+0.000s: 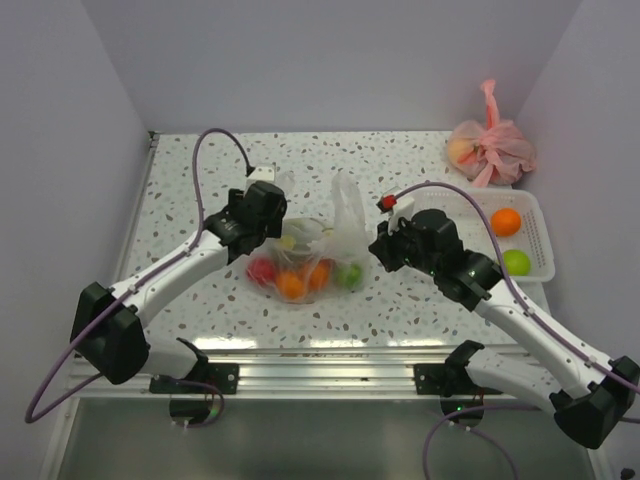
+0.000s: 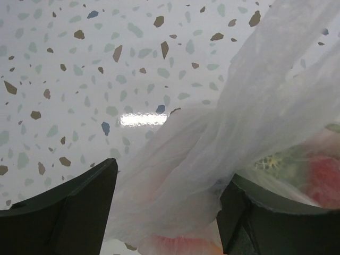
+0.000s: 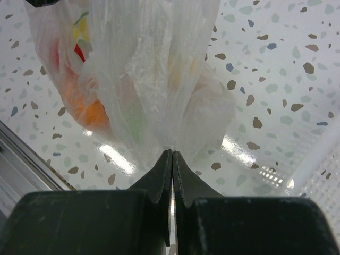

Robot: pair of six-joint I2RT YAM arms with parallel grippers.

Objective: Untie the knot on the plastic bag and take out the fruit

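The clear plastic bag (image 1: pixel 322 243) lies mid-table with the fruit inside: a red one (image 1: pixel 262 270), two orange ones, a green one and a yellow one. Its neck stands up as a loose whitish flap (image 1: pixel 345 195); I see no tied knot. My left gripper (image 1: pixel 270 236) is at the bag's left side, open, with a fold of the bag (image 2: pixel 212 138) between its fingers (image 2: pixel 74 212). My right gripper (image 1: pixel 379 248) is shut on the bag's right edge, pinching thin plastic (image 3: pixel 159 79) at its tips (image 3: pixel 172 154). Orange fruit (image 3: pixel 87 112) shows through the plastic.
A white basket (image 1: pixel 540 235) at the right holds an orange (image 1: pixel 506 221) and a green fruit (image 1: pixel 516 262). A tied pink bag (image 1: pixel 490 148) with fruit sits at the back right corner. Walls close in the left, back and right. A metal rail (image 1: pixel 320 365) runs along the near edge.
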